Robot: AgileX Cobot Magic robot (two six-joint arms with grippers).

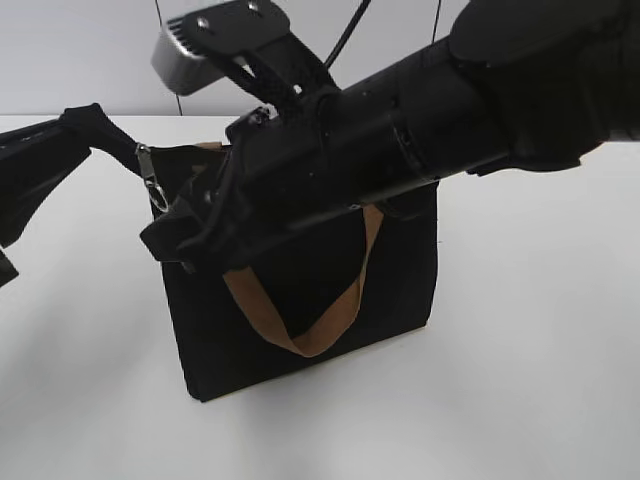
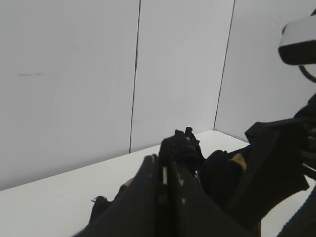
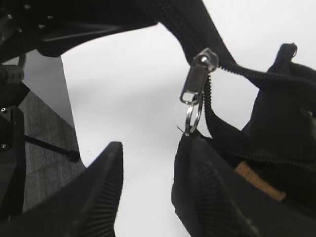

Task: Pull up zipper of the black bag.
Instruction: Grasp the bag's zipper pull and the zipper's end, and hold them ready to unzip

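Note:
The black bag [image 1: 225, 345] stands upright on the white table, a tan handle [image 1: 345, 310] hanging down its front. The zipper's silver pull [image 1: 152, 186] dangles at the bag's top left corner. My left gripper [image 1: 100, 125] is shut on the black fabric end of the bag's top edge [image 2: 180, 145], its fingers [image 2: 165, 163] pressed together. My right arm reaches across the bag top. My right gripper [image 3: 148, 148] is open and empty just below the zipper pull [image 3: 195, 81] and its ring [image 3: 193, 116]; its right finger touches the ring's lower end. The zip line [image 3: 247, 74] runs away to the right.
The white table [image 1: 520, 400] spreads around the bag. A grey camera housing [image 1: 200, 40] sits on my right arm above the bag. Pale wall panels [image 2: 74, 74] stand behind. The table's edge and dark floor [image 3: 39, 148] show at left in the right wrist view.

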